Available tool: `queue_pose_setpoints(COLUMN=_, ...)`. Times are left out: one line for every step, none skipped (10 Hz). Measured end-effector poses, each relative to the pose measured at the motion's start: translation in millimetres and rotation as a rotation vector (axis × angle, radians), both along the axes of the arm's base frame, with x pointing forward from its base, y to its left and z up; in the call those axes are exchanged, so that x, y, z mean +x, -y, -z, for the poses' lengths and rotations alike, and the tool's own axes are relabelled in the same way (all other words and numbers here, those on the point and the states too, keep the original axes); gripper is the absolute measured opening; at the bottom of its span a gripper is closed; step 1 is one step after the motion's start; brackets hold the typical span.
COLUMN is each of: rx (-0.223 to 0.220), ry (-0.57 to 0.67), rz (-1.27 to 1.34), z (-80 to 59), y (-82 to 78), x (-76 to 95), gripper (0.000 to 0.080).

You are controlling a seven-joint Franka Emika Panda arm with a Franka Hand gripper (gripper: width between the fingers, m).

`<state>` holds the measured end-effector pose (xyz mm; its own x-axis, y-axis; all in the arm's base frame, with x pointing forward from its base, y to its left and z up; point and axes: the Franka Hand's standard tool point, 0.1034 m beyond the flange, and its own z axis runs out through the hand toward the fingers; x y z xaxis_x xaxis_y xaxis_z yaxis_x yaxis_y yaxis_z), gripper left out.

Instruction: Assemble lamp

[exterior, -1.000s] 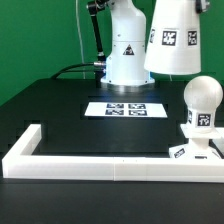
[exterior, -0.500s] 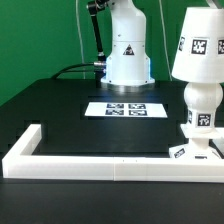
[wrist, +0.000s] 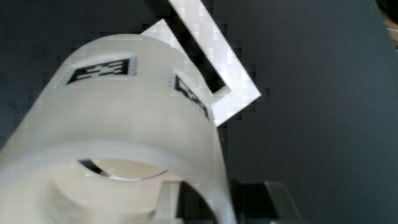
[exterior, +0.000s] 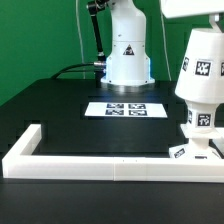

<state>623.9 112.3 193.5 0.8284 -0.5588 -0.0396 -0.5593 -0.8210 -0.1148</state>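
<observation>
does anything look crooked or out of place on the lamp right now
The shade stands out: it leans, its top tipped toward the exterior view's right, rather than sitting straight over the bulb and base. It covers the bulb's head but does not look seated. The marker board lies flat, and nothing looks damaged.

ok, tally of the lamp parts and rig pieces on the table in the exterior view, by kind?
Lamp shade: 1
Bulb: 1, mostly covered by the shade
Lamp base: 1
Border rail: 1
Marker board: 1
Total: 5
</observation>
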Motion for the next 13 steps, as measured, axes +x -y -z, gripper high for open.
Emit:
queue_pose_setpoints(rx=-0.003, ry=-0.003, rz=-0.002, z=3.9, y=2.3, x=-0.1, gripper=0.0045)
queue_pose_setpoints(rx=-0.008, ry=-0.004, rz=0.003, z=10.3, y=4.6, x=0.5, gripper=0.0045)
queue_pose_setpoints(rx=-0.013, ry=-0.012, rz=0.002, z=16.6, y=3.7, x=-0.6, gripper=0.0045)
queue_pose_setpoints(rx=-0.017, ry=-0.016, rz=0.002, z=22.4, y=4.0, x=-0.8, gripper=0.0045)
queue_pose_setpoints(rx=-0.021, ry=-0.020, rz=0.002, z=27.7, y=4.9, x=-1.4, gripper=0.0045)
queue_pose_setpoints(rx=-0.022, ry=-0.022, rz=0.002, z=29.4, y=5.9, x=-1.6, gripper=0.0045)
queue_pose_setpoints(rx=-0.023, ry=-0.023, rz=0.003, z=29.7, y=7.9, x=-1.6, gripper=0.0045)
queue_pose_setpoints(rx=-0.023, ry=-0.023, rz=0.003, z=30.1, y=9.7, x=-1.7, gripper=0.0045)
queue_pose_setpoints(rx=-0.024, ry=-0.024, rz=0.004, z=31.1, y=10.7, x=-2.4, gripper=0.0116)
queue_pose_setpoints(rx=-0.025, ry=-0.026, rz=0.006, z=33.1, y=11.6, x=-3.9, gripper=0.0116)
queue_pose_setpoints(rx=-0.026, ry=-0.028, rz=0.007, z=34.4, y=12.5, x=-5.0, gripper=0.0323)
queue_pose_setpoints(rx=-0.026, ry=-0.028, rz=0.009, z=33.9, y=13.7, x=-4.7, gripper=0.0323)
queue_pose_setpoints(rx=-0.025, ry=-0.025, rz=0.011, z=32.0, y=15.1, x=-4.0, gripper=0.0499)
